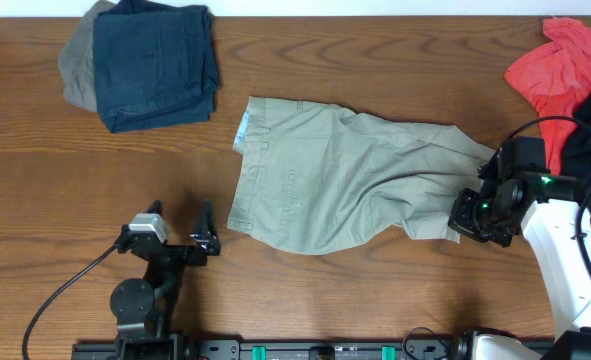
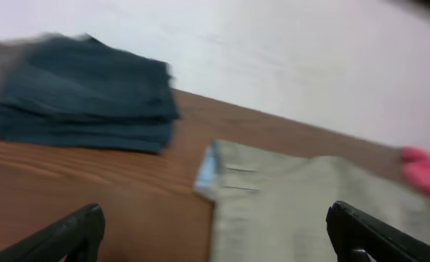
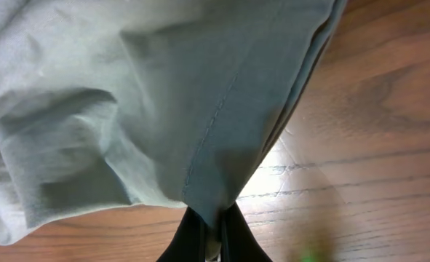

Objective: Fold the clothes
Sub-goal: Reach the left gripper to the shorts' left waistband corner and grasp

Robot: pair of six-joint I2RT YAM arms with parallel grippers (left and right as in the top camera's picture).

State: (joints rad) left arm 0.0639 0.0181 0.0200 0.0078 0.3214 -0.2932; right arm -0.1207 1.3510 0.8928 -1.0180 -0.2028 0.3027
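Overhead view: a pair of pale khaki-grey cotton shorts (image 1: 345, 175) lies loosely spread on the middle of the brown wooden table (image 1: 95, 160), with the waistband and belt loops towards the left and the wrinkled legs running to the right. The right gripper (image 1: 467, 222) sits at the right-hand end of the shorts. The right wrist view shows its fingers (image 3: 200, 240) pinched fully together on a seamed edge of the leg fabric (image 3: 164, 102), which bunches away from them above the tabletop. The left gripper (image 1: 208, 232) rests just beside the waistband corner without touching it. Its jaws are spread wide and hold nothing, as the left wrist view (image 2: 215, 240) confirms. A dark navy folded garment (image 1: 155, 62) lies at the far left corner, well apart from the shorts. A crumpled red shirt (image 1: 555, 70) lies at the far right.
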